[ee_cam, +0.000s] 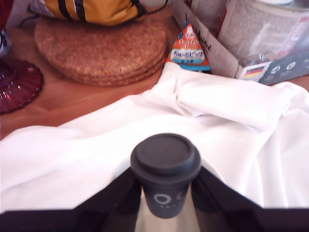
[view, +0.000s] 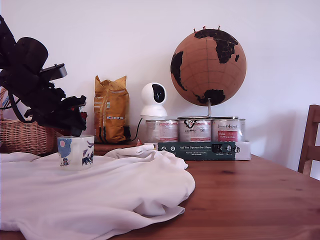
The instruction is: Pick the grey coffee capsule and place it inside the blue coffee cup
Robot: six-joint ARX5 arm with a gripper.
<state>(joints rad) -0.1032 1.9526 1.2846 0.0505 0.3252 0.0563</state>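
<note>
The grey coffee capsule (ee_cam: 165, 169), dark and tapered with a flat lid and pale ring marks on its side, stands upright between my two black fingers (ee_cam: 116, 200) in the wrist view. My gripper (ee_cam: 165, 195) is shut on it. In the exterior view, the gripper (view: 75, 129) hangs just above the rim of the blue coffee cup (view: 75, 150), a cream mug with light-blue patches and dark drawings. The mug stands on a rumpled white cloth (view: 100, 195) at the exterior view's left. The capsule does not stand out against the dark gripper there. The wrist view shows the mug's pale rim and inside beneath the capsule.
Behind the cloth are a red glass bowl (ee_cam: 14, 84), stacked cork mats (ee_cam: 101, 48), a yellow bag (view: 111, 115), a white camera (view: 153, 100), tins (view: 195, 130) on a green box (view: 197, 150), and a cork globe (view: 208, 67). A wicker basket (view: 25, 136) stands far left and a chair (view: 310, 140) at right.
</note>
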